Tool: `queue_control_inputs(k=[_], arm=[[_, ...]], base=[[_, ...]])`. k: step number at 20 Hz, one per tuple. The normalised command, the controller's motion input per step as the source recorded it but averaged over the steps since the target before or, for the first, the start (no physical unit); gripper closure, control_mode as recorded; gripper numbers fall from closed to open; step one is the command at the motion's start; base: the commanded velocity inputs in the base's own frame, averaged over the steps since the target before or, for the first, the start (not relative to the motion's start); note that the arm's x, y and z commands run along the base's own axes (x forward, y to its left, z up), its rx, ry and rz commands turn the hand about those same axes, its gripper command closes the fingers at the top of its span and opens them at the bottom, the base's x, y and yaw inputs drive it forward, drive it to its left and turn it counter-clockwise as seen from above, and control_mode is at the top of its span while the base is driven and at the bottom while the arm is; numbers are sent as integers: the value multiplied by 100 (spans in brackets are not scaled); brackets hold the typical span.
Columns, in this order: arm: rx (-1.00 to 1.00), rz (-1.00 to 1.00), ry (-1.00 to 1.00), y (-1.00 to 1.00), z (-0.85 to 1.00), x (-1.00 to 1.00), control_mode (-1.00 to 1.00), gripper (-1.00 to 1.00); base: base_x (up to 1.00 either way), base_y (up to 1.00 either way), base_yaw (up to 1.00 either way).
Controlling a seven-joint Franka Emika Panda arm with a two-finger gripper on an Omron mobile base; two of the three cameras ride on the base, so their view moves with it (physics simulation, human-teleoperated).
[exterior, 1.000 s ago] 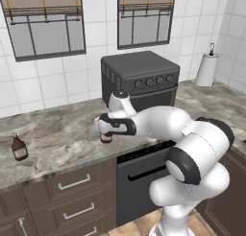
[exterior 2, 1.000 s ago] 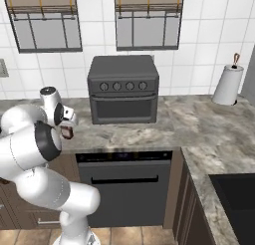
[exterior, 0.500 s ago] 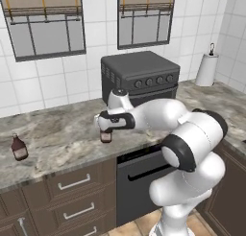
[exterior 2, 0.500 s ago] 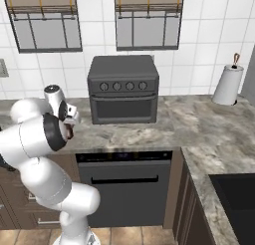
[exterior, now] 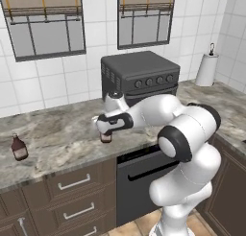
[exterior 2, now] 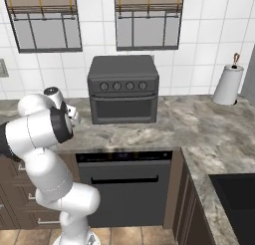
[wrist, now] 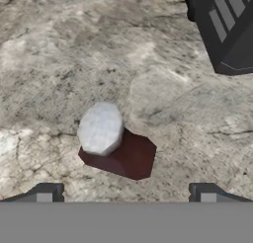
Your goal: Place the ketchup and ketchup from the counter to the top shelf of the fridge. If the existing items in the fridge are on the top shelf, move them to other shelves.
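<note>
Directly below hand: ketchup upright, cap up.

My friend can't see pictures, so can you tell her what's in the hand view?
Seen from above, a small dark reddish-brown bottle with a pale grey cap stands on the grey-beige marbled stone counter, between and just beyond the gripper's two dark, spread fingertips. A black countertop oven's corner shows at upper right.
</note>
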Motion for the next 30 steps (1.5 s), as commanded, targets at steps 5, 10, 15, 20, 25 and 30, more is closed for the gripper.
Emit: queue_control_inputs(k=[5,10,15,20,25,30], arm=[[-1,0,-1,15,0,4,-100,-100],[0,0,0,0,-1,10,-100,-100],[0,0,-1,0,-1,11,-100,-100],[0,0,-2,0,-1,9,-100,-100],[0,0,-2,0,-3,5,-100,-100],[0,0,-3,0,-5,2,-100,-100]], base=[[0,0,0],[0,0,0],[0,0,0],[0,0,0],[0,0,0],[0,0,0]])
